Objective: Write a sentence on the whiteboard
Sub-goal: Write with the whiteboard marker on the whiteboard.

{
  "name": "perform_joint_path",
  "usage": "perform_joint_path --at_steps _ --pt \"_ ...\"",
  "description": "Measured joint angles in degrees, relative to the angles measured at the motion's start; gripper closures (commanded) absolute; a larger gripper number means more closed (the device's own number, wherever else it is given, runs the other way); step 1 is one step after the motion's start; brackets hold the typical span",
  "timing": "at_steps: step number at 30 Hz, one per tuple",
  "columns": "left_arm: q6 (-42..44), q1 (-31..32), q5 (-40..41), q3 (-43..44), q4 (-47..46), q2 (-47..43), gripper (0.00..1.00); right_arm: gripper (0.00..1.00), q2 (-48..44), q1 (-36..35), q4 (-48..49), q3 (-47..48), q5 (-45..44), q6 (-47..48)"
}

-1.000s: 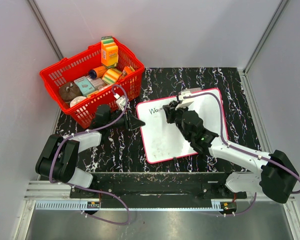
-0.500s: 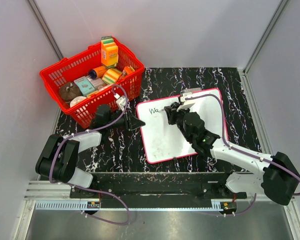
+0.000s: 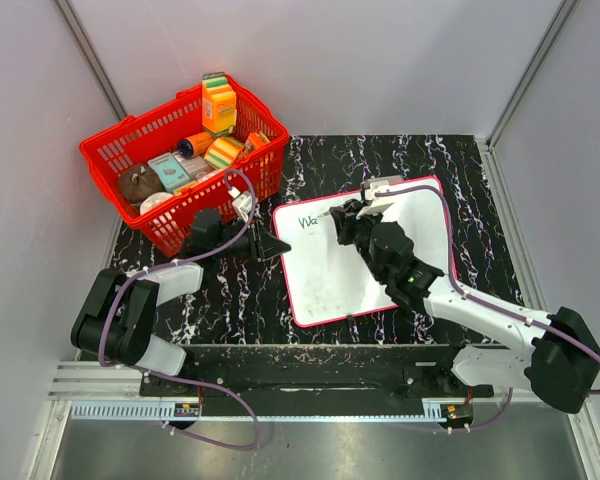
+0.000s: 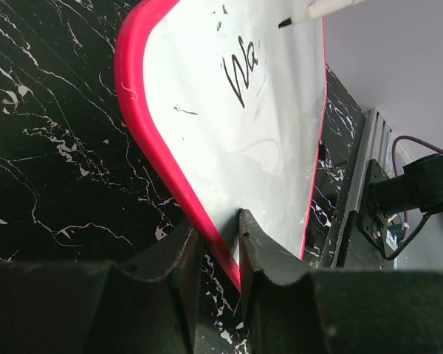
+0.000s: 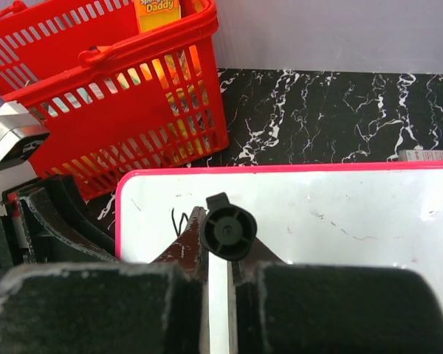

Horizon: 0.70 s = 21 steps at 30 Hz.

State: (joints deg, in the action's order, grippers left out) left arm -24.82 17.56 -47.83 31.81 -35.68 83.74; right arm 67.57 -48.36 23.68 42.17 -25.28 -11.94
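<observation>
The whiteboard (image 3: pixel 330 285), white with a pink frame, is held tilted up off the black marble table. Black letters "Wa" (image 3: pixel 308 221) stand near its far left corner. My left gripper (image 3: pixel 278 247) is shut on the board's left edge, and the left wrist view shows the pink frame (image 4: pixel 170 166) pinched between the fingers of that gripper (image 4: pixel 218 237). My right gripper (image 3: pixel 346 214) is shut on a marker (image 3: pixel 330 213) whose tip (image 4: pixel 284 23) sits just right of the letters (image 4: pixel 244 74). In the right wrist view the marker's black end cap (image 5: pixel 227 231) hides the tip.
A red basket (image 3: pixel 108 148) full of groceries stands at the back left, close to the board's corner (image 5: pixel 133 184). A small grey-white object (image 3: pixel 380 184) lies at the board's far edge. Metal rails and grey walls border the table.
My right gripper has risen slightly with the marker. The left gripper and the board have not moved.
</observation>
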Motion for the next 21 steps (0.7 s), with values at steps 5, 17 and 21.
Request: perform_joint_path --at_steps 5,17,21 --pt "0.02 0.0 0.0 0.0 0.0 0.0 1.0 1.0 0.04 0.44 0.02 0.68 -0.39 0.35" --pt "0.04 0.0 0.0 0.0 0.0 0.0 1.0 1.0 2.01 1.31 0.02 0.7 -0.42 0.28" --pt "0.04 0.0 0.0 0.0 0.0 0.0 1.0 1.0 2.01 1.55 0.02 0.7 -0.35 0.13"
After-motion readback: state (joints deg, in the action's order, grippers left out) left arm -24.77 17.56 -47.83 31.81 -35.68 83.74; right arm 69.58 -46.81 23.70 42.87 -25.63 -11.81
